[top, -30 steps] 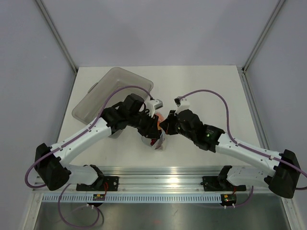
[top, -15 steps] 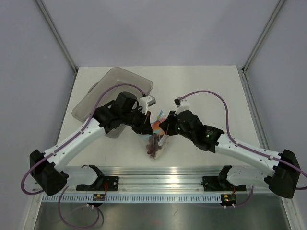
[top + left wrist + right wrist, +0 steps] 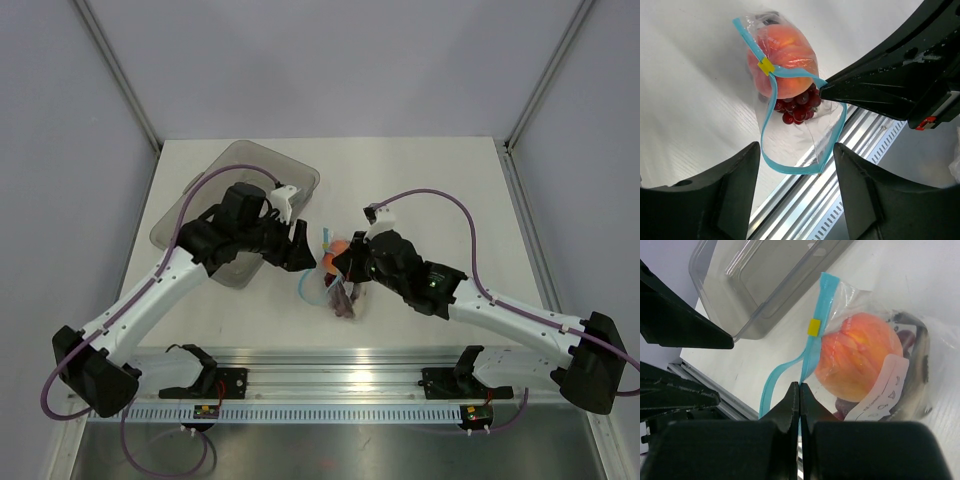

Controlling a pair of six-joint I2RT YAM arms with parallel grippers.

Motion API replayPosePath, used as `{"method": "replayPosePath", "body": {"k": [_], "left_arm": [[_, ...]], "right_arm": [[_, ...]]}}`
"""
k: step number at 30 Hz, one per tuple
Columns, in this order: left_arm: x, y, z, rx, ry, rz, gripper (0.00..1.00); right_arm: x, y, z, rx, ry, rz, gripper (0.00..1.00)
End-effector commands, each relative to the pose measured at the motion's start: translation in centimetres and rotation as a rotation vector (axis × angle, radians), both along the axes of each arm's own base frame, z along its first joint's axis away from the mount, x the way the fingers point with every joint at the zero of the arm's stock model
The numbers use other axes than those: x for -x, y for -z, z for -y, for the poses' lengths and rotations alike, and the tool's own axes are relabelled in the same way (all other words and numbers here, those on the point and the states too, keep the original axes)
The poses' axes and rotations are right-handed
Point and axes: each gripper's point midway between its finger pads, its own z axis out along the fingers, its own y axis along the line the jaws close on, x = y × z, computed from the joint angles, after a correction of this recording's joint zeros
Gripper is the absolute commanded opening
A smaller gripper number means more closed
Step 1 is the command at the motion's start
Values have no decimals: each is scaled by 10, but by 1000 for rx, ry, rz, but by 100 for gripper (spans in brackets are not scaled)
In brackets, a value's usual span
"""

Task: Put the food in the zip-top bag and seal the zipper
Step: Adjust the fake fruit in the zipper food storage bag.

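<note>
Bag (image 3: 340, 285) hangs above the table (image 3: 430, 180) between your two arms, right under the right claw (image 3: 345, 268) and just off the tips of the left claw (image 3: 300, 250).

- Contents: peach (image 3: 782, 60) at the far end, grapes (image 3: 797, 106) packed against it on the near side. Both are inside the plastic.
- Zipper (image 3: 826, 295): joined from one corner up to the yellow slider (image 3: 766, 66). Past the slider the two teal strips part into a wide loop, so the mouth gapes.
- Right claw: jaws fully together, pinching one zipper strip just past the slider. Your left wrist view shows its black tip on the strip beside the grapes.
- Left claw: jaws spread wide, nothing between the pads. In its own view the open loop of the mouth sits ahead of the fingers, clear of both.
- Tray (image 3: 200, 215) stands behind the left arm, apart from the bag.

Against the earlier frames: a second ago your left claw was down at the bag, nose to nose with the right. Half a second ago it sat at the bag's left edge, partly open. Now it is released, opened wider and pulled back toward the tray. The bag has shifted right and drawn in under the right claw, with its teal loop now showing on the left side. The right claw has barely moved.
</note>
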Motion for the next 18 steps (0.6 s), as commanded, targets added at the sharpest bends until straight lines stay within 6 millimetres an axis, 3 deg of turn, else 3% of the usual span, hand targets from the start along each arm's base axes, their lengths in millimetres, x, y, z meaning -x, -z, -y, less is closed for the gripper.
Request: {"method": "replayPosePath", "body": {"k": [1, 5, 9, 18], "left_arm": [[-16, -4, 2, -2, -27, 54, 61], [-14, 9, 3, -22, 0, 31, 55], [-9, 21, 6, -14, 25, 6, 60], [-25, 44, 8, -53, 2, 16, 59]], "right_arm": [[-7, -25, 1, -63, 30, 63, 0], [-8, -25, 1, -65, 32, 61, 0], [-9, -25, 0, -63, 32, 61, 0], [-9, -25, -4, -69, 23, 57, 0]]}}
